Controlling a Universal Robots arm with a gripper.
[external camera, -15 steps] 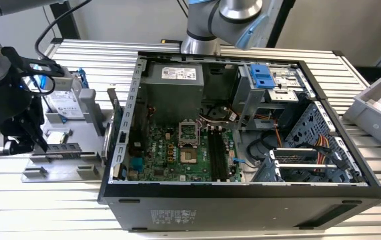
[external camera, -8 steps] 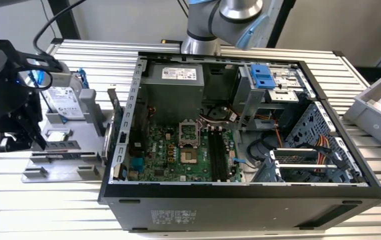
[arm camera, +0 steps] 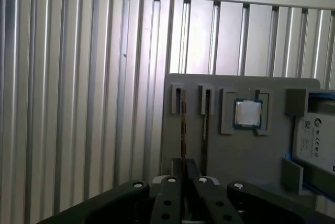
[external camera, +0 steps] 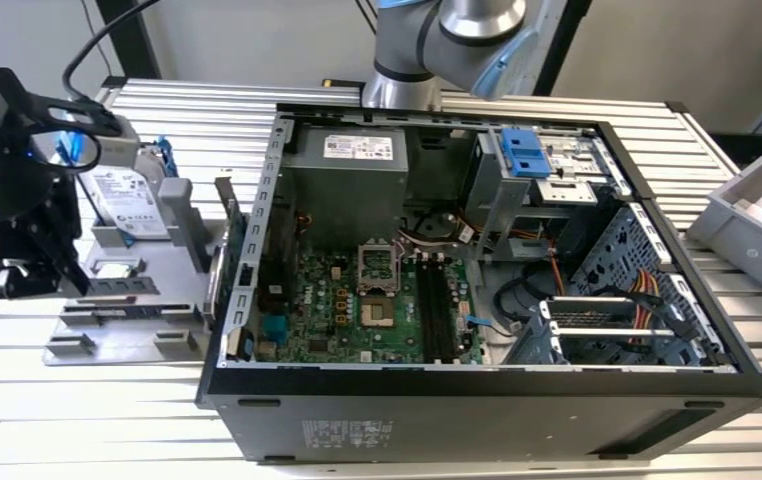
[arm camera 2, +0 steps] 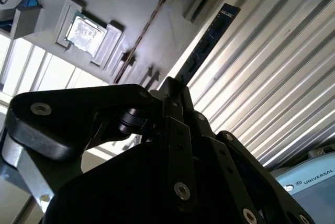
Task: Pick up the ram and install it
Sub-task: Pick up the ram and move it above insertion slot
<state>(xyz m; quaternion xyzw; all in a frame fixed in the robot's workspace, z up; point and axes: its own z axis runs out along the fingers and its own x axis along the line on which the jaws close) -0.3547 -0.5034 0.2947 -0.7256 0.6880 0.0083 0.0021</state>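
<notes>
- The gripper (arm camera: 183, 166) is seen closed on the ram (arm camera 2: 208, 42), which is pinched edge-on over the tray (arm camera: 246, 156).
- Pick-up is judged in hand; the case (external camera: 488, 400) lies well apart.
- Steady carriage and slot alignment are called for.

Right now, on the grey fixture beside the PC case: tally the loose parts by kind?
On the grey fixture:
ram stick: 1
CPU chip: 1
hard drive: 1
Total: 3
</notes>
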